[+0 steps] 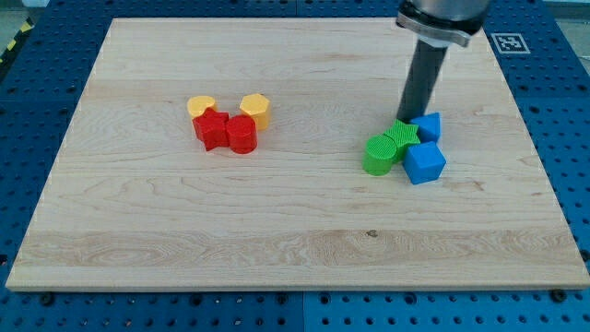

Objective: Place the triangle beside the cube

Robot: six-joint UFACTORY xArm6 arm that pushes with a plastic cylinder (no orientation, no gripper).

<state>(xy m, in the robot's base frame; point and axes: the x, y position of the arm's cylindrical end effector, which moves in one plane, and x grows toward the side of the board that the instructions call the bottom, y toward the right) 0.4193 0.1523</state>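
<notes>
My tip (408, 121) was a bare dark rod with no fingers to open or close, and it had hold of nothing. It stood at the far edge of the right-hand cluster, just behind the green star-like block (402, 136) and just left of the blue triangle (429, 126). Nearer, the blue cube (425, 162) sat touching the triangle's near side, with the green cylinder (378, 154) to its left. Well apart on the left of the wooden worktop (277, 240) lay a second cluster: a red star (212, 129), a red cylinder (241, 135), and two yellow blocks (201, 105) (255, 110) just beyond them.
</notes>
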